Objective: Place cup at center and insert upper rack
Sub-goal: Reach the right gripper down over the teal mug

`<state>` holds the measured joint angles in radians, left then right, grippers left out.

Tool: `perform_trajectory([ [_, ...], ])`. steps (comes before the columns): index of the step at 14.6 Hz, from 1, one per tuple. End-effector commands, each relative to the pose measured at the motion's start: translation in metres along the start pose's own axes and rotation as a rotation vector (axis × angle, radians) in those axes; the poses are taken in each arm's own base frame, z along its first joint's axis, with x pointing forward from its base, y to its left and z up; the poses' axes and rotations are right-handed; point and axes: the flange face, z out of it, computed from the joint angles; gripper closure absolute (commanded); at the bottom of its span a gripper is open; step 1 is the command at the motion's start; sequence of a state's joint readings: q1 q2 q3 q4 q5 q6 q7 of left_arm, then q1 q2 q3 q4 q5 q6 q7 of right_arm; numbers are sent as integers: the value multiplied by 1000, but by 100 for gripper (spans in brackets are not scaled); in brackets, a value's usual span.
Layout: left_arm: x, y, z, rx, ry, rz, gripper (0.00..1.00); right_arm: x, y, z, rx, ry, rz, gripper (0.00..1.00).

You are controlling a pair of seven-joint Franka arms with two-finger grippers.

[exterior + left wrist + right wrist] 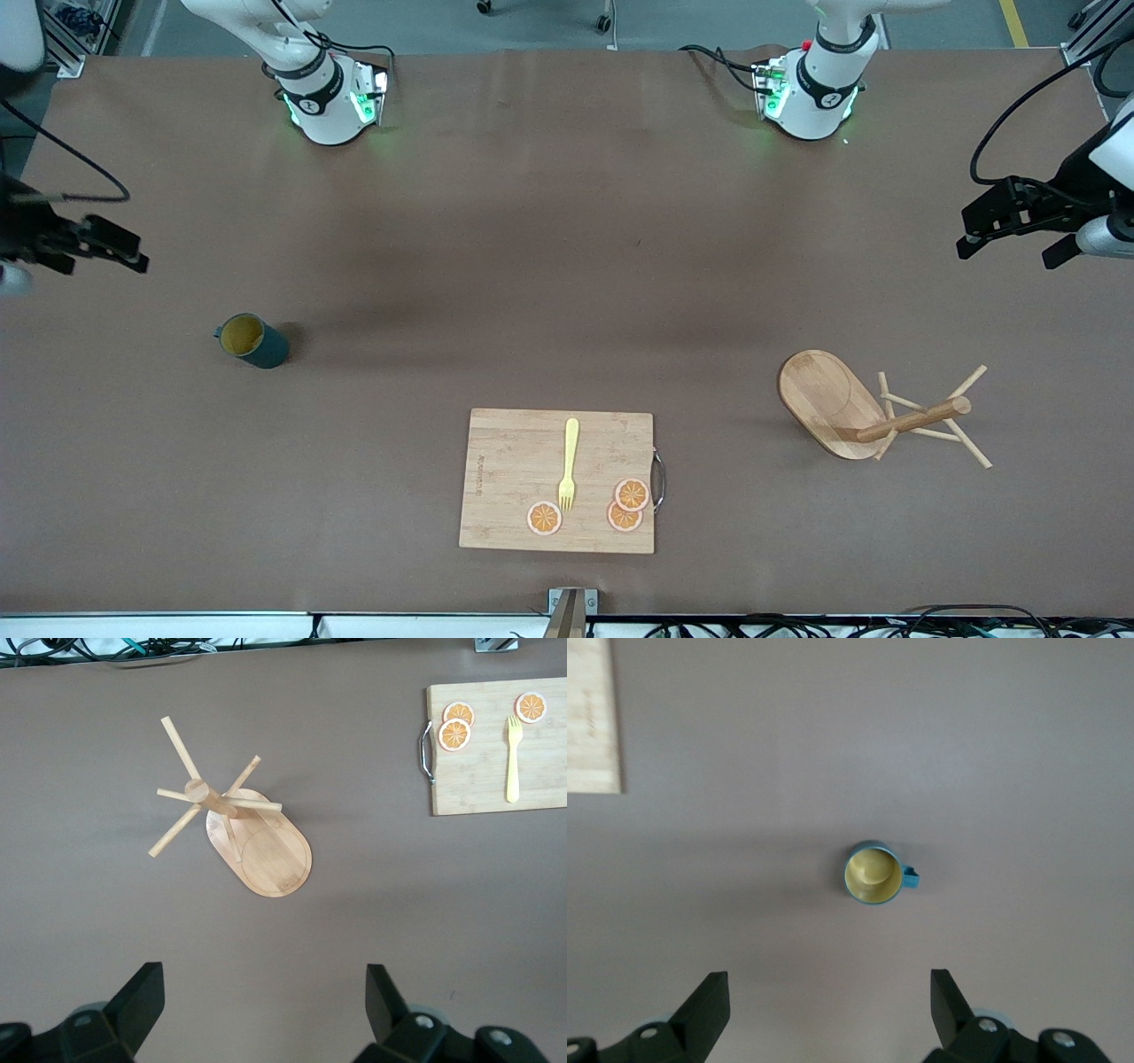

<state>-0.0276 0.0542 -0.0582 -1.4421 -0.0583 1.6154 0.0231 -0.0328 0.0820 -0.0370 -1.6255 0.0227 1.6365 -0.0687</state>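
Left gripper (pixel 1010 232): up over the table's edge at the left arm's end, fingers spread, holding nothing.
Right gripper (pixel 111 248): up over the right arm's end, fingers spread, empty.
Cup (pixel 252 340): upright on the table toward the right arm's end, yellowish inside showing.
Upper rack (pixel 873 412): standing toward the left arm's end, pegs angled outward.
Cutting board (pixel 509 483): between them, nearer the front camera, carrying a yellow fork (pixel 568 464) and three orange slices (pixel 625 505).

Matt brown table (pixel 532 266); light wooden upper rack (pixel 828 399).
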Motion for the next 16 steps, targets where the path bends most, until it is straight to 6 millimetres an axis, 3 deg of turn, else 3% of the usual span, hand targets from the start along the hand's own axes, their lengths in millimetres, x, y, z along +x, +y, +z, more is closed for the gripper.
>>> perform_trajectory([
  [1, -3, -2, -5, 9, 2, 13, 0, 19, 8, 44, -19, -82, 12, 0],
  [5, -3, -3, -5, 9, 4, 12, 0, 34, 11, 138, -32, -235, 12, 0],
  [7, -3, -2, -4, 9, 2, 13, 0, 37, 7, 174, -31, -289, 5, 0],
  [12, -3, -3, -4, 9, 4, 12, 0, 30, 2, 244, -34, -209, -8, 0],
  [16, -3, -2, -4, 9, 4, 13, 0, 33, 0, 278, -26, -209, -4, 0],
])
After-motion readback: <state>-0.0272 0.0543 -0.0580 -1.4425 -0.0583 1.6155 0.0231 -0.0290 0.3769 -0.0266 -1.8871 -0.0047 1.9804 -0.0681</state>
